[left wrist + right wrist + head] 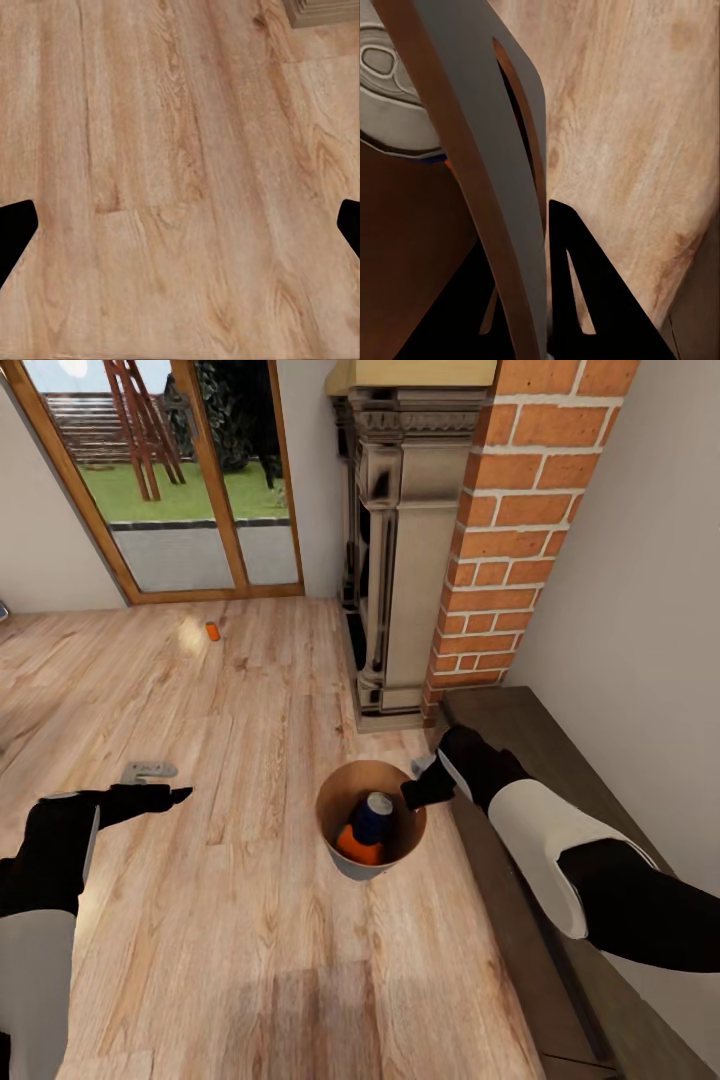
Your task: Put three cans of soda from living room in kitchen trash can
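Right end effector [418, 792] gripping bin rim [345, 778]

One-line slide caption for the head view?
Right gripper holds the trash can by its rim, two soda cans inside; another can lies near the glass doors.

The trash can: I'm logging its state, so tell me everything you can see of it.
The trash can is a small round tapered bin, pale grey outside and brown-copper inside, held up off the wood floor beside a dark bench. Two cans of soda are inside it. The right gripper is clamped on its rim, one finger outside the wall.
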Available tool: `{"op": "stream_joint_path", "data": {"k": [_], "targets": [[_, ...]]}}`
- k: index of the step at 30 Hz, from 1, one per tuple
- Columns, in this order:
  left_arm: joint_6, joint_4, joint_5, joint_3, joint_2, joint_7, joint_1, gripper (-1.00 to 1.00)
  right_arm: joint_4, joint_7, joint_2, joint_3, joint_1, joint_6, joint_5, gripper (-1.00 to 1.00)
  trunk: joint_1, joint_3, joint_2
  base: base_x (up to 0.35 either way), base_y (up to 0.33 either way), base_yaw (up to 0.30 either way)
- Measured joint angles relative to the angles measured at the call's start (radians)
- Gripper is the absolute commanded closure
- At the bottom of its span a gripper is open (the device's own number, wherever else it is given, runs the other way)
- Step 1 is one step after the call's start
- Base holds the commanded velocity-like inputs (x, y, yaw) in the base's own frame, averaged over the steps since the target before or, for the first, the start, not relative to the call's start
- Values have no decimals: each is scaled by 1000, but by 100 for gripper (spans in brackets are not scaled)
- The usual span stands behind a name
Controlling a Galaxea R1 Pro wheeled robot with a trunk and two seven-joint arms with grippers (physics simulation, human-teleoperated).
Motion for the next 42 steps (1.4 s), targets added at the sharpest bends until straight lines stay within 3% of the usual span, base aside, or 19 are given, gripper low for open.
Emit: {"op": "stream_joint_path", "data": {"k": [4, 7, 10, 12, 14, 16, 21, 22, 25, 27, 30, 35, 39, 42], "targets": [[-25, 14, 5, 1, -10, 68, 24, -100, -79, -3, -25, 2, 59, 2, -3, 100, 0, 0, 0, 0, 2, 0], [-52, 19, 8, 2, -13, 81, 56, -100, -156, -9, -45, 3, 131, -41, 21, 100, 0, 0, 0, 0, 100, 0], [-74, 27, 6, 2, -14, 85, 66, -100, -189, -14, -57, 2, 169, -49, 2, 100, 0, 0, 0, 0, 211, 0], [-93, 47, 7, 2, -25, 88, 72, -100, -211, -45, -68, 1, 201, -51, -21, 100, 0, 0, 0, 0, 275, 0], [-114, 61, 7, 3, -45, 89, 75, -100, -217, -87, -72, -3, 217, -58, -2, 100, 0, 0, 0, 0, 305, 0], [-125, 65, 6, 3, -51, 91, 76, -100, -216, -101, -72, -5, 221, -61, 33, 100, 0, 0, 0, 0, 311, 0], [-135, 68, 4, 4, -55, 90, 76, -100, -216, -104, -72, -14, 223, -29, -36, 100, 0, 0, 0, 0, 317, 0], [-138, 74, 2, 3, -56, 89, 76, -100, -216, -106, -71, -16, 222, 3, -32, 100, 0, 0, 0, 0, 320, 0], [-136, 95, 0, 2, -56, 87, 76, -100, -215, -110, -67, -17, 221, -1, 6, 100, 0, 0, 0, 0, 320, 0], [-135, 106, -1, 1, -56, 87, 75, -100, -214, -108, -66, -18, 221, 1, -8, 100, 0, 0, 0, 0, 321, 0], [-121, 127, -1, 1, -61, 93, 74, -100, -212, -108, -63, -48, 220, 4, -30, 100, 0, 0, 0, 13, 321, 0], [-78, 146, -2, 1, -68, 91, 74, -100, -196, -116, -62, -107, 222, 2, -11, 100, 0, 0, 0, 51, 321, 0], [-65, 152, -4, 1, -72, 97, 74, -100, -167, -187, -67, -126, 223, 5, -29, 100, 0, 0, 0, 72, 321, 0], [-62, 153, -6, 1, -74, 101, 74, -100, -157, -235, -74, -126, 228, 2, 15, 100, 0, 0, 0, 78, 321, 0]]}}
